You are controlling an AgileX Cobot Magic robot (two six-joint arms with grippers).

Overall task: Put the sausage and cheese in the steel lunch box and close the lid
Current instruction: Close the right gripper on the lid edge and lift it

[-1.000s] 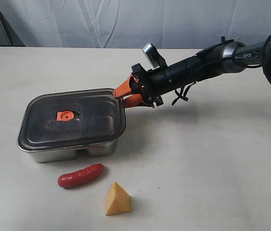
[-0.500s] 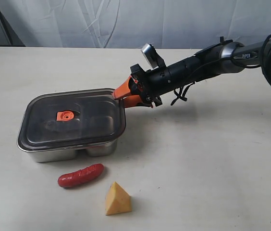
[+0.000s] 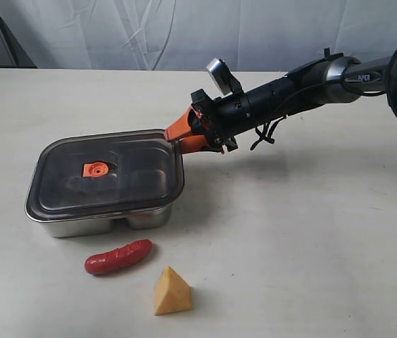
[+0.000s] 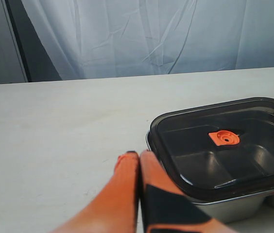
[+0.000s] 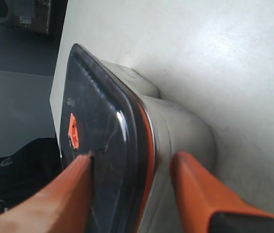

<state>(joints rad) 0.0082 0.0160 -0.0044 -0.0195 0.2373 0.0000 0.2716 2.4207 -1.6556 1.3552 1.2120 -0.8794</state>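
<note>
Right claw spread around a corner of the lid, which sits on the lunch box.
One orange finger lies over the lid's top, the other beside the steel wall below the rim. The left claw is pressed together, near the box. The sausage and cheese lie on the desk in front of the box, close together, not touching.
</note>
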